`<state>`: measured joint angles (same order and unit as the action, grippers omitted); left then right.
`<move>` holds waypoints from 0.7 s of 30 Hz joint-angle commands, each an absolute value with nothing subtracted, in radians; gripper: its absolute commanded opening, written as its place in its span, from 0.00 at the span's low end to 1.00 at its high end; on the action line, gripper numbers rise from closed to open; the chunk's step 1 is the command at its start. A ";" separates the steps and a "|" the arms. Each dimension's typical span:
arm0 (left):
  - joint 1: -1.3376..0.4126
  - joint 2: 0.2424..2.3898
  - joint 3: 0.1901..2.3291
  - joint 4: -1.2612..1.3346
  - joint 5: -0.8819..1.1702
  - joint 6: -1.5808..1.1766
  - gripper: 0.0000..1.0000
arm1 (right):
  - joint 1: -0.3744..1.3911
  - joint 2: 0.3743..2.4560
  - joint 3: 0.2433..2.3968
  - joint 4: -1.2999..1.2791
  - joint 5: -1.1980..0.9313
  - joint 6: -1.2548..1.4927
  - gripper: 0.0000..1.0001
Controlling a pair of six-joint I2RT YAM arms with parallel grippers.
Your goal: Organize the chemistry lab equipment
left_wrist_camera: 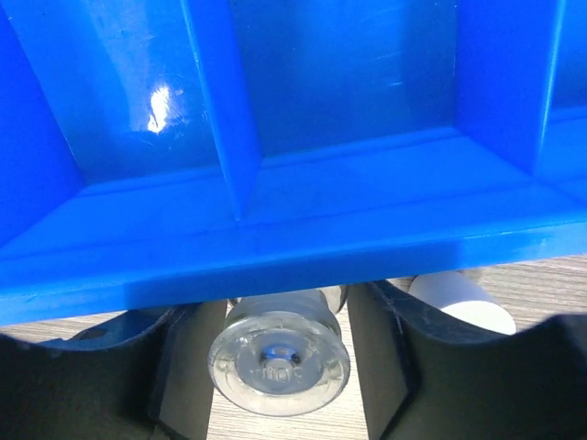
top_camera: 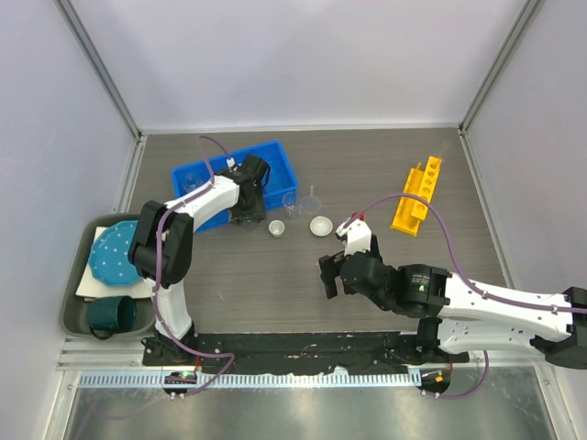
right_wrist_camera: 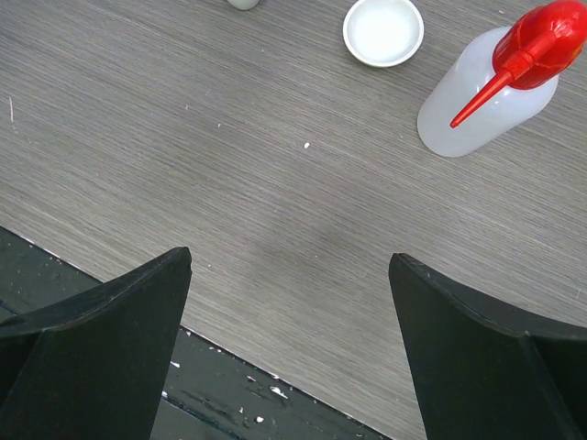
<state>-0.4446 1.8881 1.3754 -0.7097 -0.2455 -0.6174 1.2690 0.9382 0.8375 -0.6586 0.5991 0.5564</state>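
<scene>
My left fingers [left_wrist_camera: 183,385] are closing on a small glass vial [left_wrist_camera: 280,362] from both sides, but they do not grip it yet. The wall of the blue bin [left_wrist_camera: 321,229] is right in front of them. My right fingers [right_wrist_camera: 110,330] are wide open with nothing between them, only bare surface [right_wrist_camera: 229,165] below. The white dish [right_wrist_camera: 383,30] sits ahead of them, and the squeeze bottle [right_wrist_camera: 468,101] sits ahead and to the right. The funnel [top_camera: 313,194] and the yellow rack [top_camera: 417,194] are out on the surface too, well apart from both pairs of fingers. I think the job has only just begun. Most things are not put away yet.
</scene>
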 commanded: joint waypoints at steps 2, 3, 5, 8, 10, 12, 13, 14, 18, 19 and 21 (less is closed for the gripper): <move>-0.436 1.876 1.368 -0.655 -0.226 -0.598 0.47 | 1.275 0.945 0.851 -0.618 0.607 0.568 0.95; -0.436 1.875 1.370 -0.655 -0.224 -0.597 0.43 | 1.275 0.946 0.853 -0.617 0.607 0.568 0.95; -0.434 1.873 1.371 -0.657 -0.219 -0.597 0.29 | 1.275 0.948 0.853 -0.618 0.607 0.569 0.94; -0.436 1.862 1.381 -0.676 -0.225 -0.597 0.15 | 1.275 0.946 0.854 -0.617 0.606 0.568 0.95; -0.436 1.842 1.394 -0.698 -0.229 -0.598 0.11 | 1.275 0.946 0.854 -0.618 0.604 0.566 0.95; -0.434 1.819 1.399 -0.727 -0.227 -0.597 0.07 | 1.275 0.946 0.851 -0.617 0.603 0.566 0.95; -0.434 1.806 1.404 -0.736 -0.229 -0.595 0.06 | 1.275 0.948 0.853 -0.614 0.601 0.566 0.95; -0.434 1.777 1.408 -0.758 -0.232 -0.595 0.04 | 1.275 0.948 0.851 -0.611 0.601 0.566 0.95; -0.434 1.711 1.440 -0.825 -0.236 -0.591 0.00 | 1.275 0.951 0.856 -0.603 0.594 0.563 0.95; -0.436 1.692 1.443 -0.836 -0.236 -0.589 0.00 | 1.275 0.951 0.856 -0.600 0.588 0.561 0.95; -0.436 1.642 1.460 -0.864 -0.242 -0.589 0.00 | 1.276 0.948 0.859 -0.604 0.584 0.568 0.95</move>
<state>-0.4416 1.7767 1.3876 -0.8009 -0.2310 -0.5964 1.2690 0.9497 0.8375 -0.6468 0.5838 0.5560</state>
